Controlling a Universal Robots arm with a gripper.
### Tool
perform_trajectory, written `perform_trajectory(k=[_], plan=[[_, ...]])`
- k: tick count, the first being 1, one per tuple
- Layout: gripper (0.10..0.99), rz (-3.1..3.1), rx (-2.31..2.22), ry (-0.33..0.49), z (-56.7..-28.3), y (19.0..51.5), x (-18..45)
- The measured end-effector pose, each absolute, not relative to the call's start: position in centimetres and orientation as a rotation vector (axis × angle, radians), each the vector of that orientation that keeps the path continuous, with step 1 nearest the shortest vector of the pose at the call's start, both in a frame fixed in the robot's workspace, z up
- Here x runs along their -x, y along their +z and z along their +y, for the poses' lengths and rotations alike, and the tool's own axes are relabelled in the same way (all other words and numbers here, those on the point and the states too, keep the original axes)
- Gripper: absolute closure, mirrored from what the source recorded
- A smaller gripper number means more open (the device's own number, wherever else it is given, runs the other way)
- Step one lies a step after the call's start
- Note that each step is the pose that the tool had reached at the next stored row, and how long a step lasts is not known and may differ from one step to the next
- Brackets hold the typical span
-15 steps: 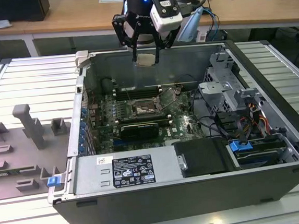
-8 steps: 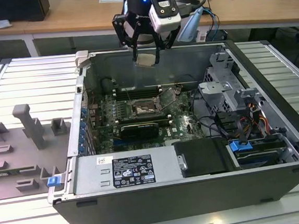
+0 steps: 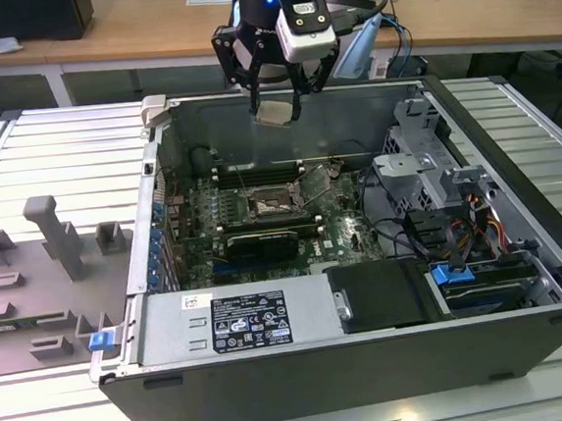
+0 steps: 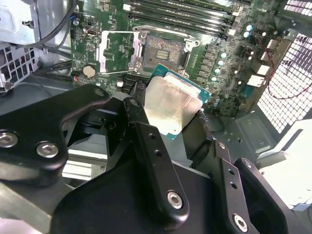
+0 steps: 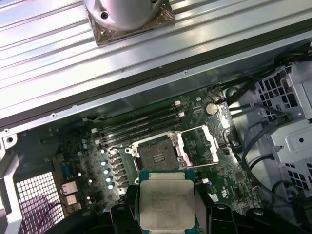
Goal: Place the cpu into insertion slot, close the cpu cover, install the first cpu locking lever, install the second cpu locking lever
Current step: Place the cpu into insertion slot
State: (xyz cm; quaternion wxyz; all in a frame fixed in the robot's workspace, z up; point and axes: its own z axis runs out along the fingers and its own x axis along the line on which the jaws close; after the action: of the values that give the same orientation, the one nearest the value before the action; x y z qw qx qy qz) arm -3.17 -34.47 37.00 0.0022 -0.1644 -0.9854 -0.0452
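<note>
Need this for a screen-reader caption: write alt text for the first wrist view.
The claw grips the cpu by two opposite edges, held in the air short of the empty insertion slot on the green motherboard. The cpu cover is swung open beside the slot.

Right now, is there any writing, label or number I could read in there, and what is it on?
None reads word for word.
Large white label on the grey box: print too small.
Small sticker beside it: too small.
The cpu in the pincer: faint marks, unreadable.
</note>
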Motion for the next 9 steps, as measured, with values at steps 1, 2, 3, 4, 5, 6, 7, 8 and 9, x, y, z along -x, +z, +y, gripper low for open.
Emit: perform_trajectory(k=[1, 2, 3, 4, 5, 6, 7, 8, 9], plan=[[0.545, -3.09, 0.525, -0.142, -34.47, 37.0, 3.17], [0.545, -3.089, 0.534, -0.142, -34.47, 37.0, 3.17], [0.545, -3.088, 0.541, -0.142, -34.47, 36.99, 3.17], [0.545, -3.086, 0.552, -0.142, -34.47, 36.99, 3.17], [0.545, -3.085, 0.559, -0.142, -34.47, 36.99, 3.17], [0.545, -3.084, 0.568, -0.142, -34.47, 36.99, 3.17], [0.545, -3.082, 0.575, -0.142, -34.47, 36.99, 3.17], [0.545, -3.081, 0.587, -0.142, -34.47, 36.99, 3.17], [0.545, -3.079, 0.596, -0.142, -34.47, 36.99, 3.17]])
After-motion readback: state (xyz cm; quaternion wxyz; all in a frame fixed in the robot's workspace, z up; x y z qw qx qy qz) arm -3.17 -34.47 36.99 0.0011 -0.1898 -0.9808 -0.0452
